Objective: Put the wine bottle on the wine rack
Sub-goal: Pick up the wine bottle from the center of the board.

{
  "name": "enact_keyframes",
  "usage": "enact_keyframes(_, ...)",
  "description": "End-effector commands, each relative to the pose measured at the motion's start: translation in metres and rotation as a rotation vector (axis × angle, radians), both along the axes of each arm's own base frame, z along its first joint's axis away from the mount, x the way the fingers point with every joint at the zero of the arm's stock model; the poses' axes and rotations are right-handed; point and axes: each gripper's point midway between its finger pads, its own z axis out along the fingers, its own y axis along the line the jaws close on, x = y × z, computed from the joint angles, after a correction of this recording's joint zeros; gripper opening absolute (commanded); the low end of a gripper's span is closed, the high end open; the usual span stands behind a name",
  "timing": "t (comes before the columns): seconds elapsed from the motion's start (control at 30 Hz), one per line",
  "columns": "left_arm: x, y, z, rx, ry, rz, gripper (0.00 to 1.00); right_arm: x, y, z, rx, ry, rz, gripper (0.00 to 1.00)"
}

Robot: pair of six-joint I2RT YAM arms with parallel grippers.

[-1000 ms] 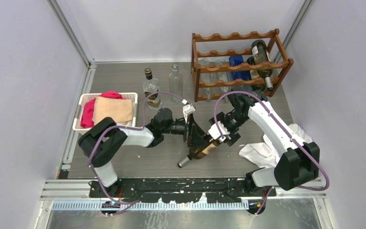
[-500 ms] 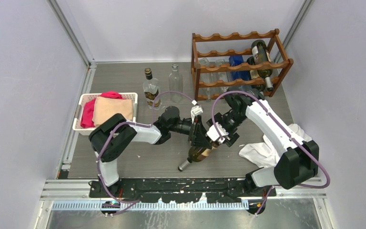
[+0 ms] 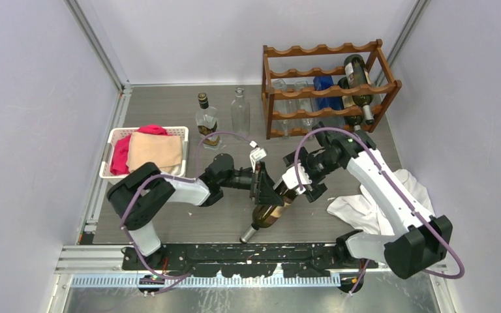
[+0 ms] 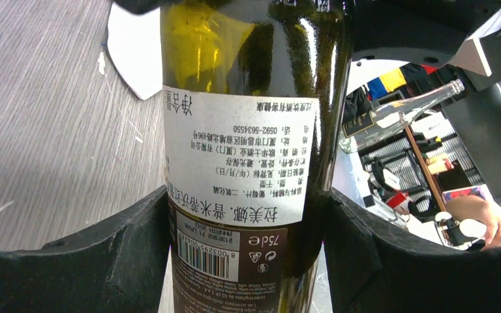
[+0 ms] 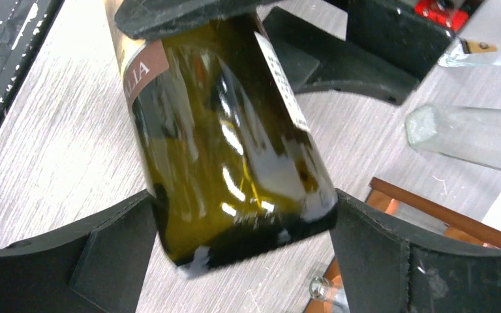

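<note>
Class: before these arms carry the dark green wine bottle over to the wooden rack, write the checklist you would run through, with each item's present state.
1. Left gripper holds the wine bottle: ok, fingers press both sides at the label.
2. Right gripper holds it: cannot tell; fingers flank the base, contact unclear.
3. Neck clear of the table: cannot tell; it slants down, close to the surface.
4. Labelled bottle and clear bottle off the route: ok, both stand left of the wine rack.
5. Free cradle on the wine rack: cannot tell from above.
</note>
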Motion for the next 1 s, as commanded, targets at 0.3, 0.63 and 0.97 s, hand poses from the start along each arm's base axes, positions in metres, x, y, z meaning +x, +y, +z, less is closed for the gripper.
enact_keyframes(0.3, 0.012, 0.051, 0.042, -0.026, -0.127, 0.351, 0.0, -0.021, -0.021, 0.037, 0.158, 0.044, -0.152, 1.0)
enact_keyframes(0.63, 0.044, 0.098, 0.079, -0.063, -0.138, 0.73, 0.0, -0.002, 0.015, 0.056, 0.528, 0.667, -0.708, 1.0)
enact_keyframes(0.97, 0.071, 0.118, 0.14, -0.265, -0.056, 0.988, 0.0, 0.019, 0.035, 0.058, 0.668, 0.906, -0.793, 1.0)
